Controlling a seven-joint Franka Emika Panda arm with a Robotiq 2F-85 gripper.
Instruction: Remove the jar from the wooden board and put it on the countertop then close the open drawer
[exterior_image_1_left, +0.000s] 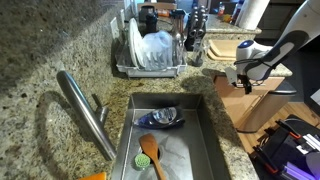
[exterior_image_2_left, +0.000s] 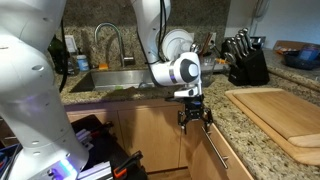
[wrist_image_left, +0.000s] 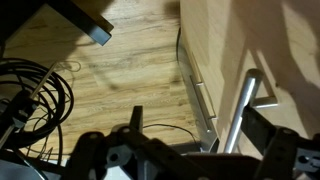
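Pincer (exterior_image_2_left: 195, 125) open beside countertop (exterior_image_2_left: 228, 120) edge | wooden board (exterior_image_2_left: 280, 115) cut off by frame

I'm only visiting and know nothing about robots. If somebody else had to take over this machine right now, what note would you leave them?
Tool: open and empty, hanging in front of the cabinets just below the countertop edge.
Board: the part in view is bare.
Jar: I cannot pick it out in any view.
Drawer: none shows standing open. The wrist view has a metal handle close by, but I cannot tell whether the drawer is fully shut.
Done: the jar seems to be off the board.
Left: find the jar on the countertop and check that the drawer is pushed right in.
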